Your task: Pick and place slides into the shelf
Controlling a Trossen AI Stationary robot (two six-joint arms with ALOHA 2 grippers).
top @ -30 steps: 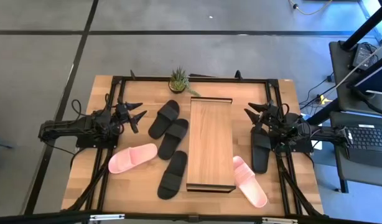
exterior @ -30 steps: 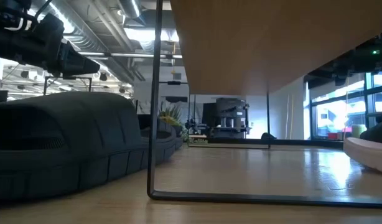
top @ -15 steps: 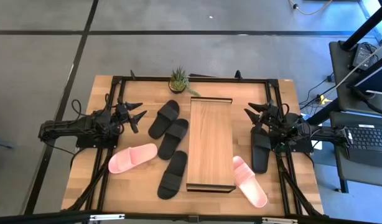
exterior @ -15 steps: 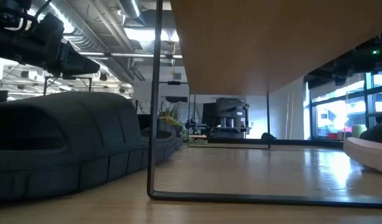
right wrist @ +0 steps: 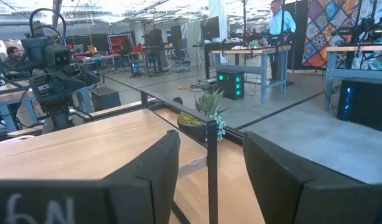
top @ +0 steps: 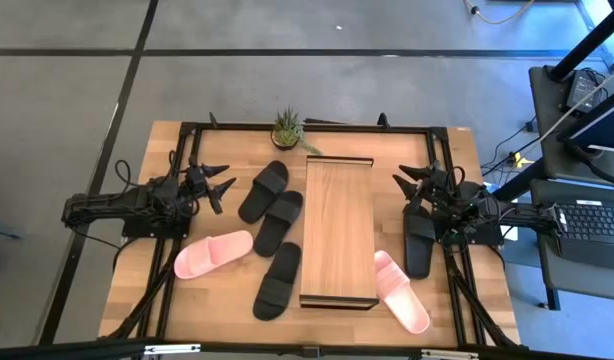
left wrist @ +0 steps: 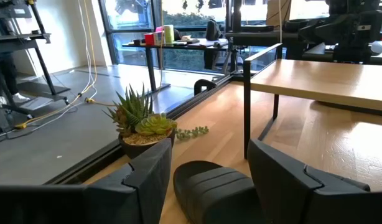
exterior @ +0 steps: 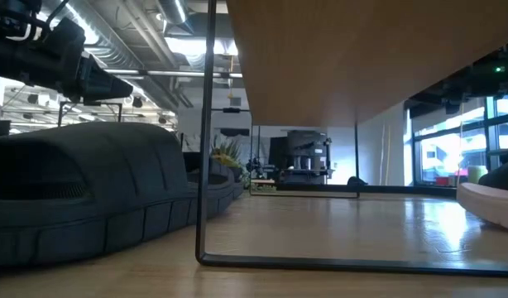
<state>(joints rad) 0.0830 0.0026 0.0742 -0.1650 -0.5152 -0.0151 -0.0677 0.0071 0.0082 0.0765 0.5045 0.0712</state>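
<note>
Both jaws stand spread and hold nothing. The left gripper [top: 219, 184] hovers just beside two black slides [top: 272, 205], with a third black slide [top: 278, 281] and a pink slide [top: 213, 254] nearer the table's front. The shelf [top: 338, 230] lies between the grippers, its top bare. The right gripper [top: 407, 186] sits above a black slide [top: 419, 243]; another pink slide [top: 401, 291] lies beyond it.
</note>
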